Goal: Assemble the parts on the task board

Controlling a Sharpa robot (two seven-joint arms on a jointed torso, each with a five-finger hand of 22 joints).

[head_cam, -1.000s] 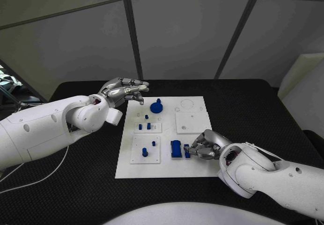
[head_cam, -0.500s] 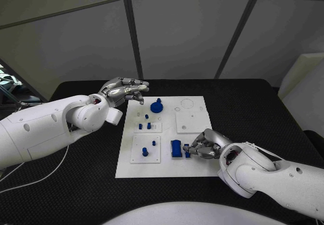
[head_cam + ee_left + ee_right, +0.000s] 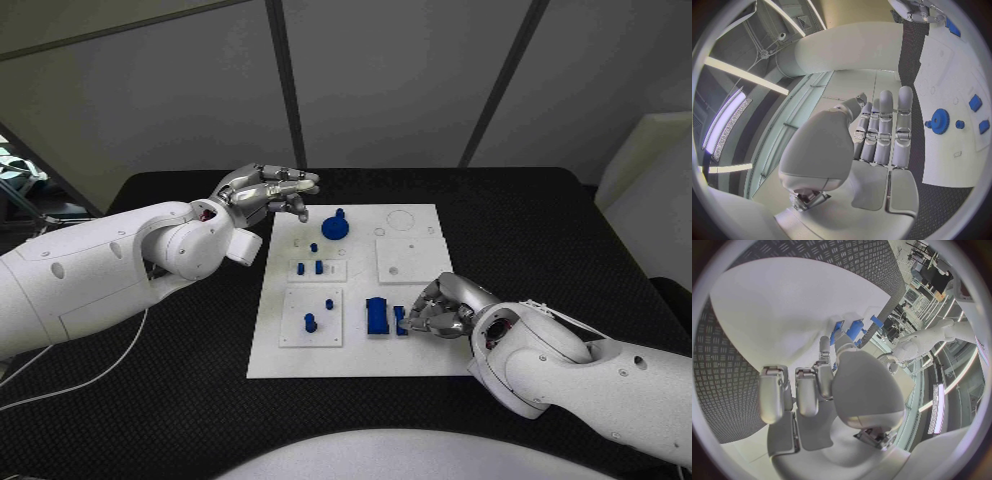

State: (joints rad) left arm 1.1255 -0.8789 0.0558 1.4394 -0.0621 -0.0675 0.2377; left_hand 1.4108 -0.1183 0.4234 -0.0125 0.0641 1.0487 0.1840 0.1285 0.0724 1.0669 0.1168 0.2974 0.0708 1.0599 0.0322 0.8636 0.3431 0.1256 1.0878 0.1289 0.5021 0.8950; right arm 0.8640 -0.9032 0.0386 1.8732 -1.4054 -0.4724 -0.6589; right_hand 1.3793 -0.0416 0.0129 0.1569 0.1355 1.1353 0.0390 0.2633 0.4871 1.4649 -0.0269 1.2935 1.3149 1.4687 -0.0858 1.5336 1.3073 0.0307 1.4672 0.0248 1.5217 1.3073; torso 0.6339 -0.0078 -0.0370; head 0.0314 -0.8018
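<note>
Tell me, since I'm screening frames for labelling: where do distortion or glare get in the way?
Head view: evenly lit and undistorted, blue parts crisp on the board. Left wrist view: fisheye bows the board's edge, bright light strips glare beside the left hand. Right wrist view: the board curves strongly, and the right hand hides much of the parts.

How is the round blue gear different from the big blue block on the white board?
The gear is round with a knob on top; the block is tall and boxy. The gear sits at the board's far end near the left hand, untouched; the block stands at the near end, right beside the right hand. Both are blue and rest on the task board.
</note>
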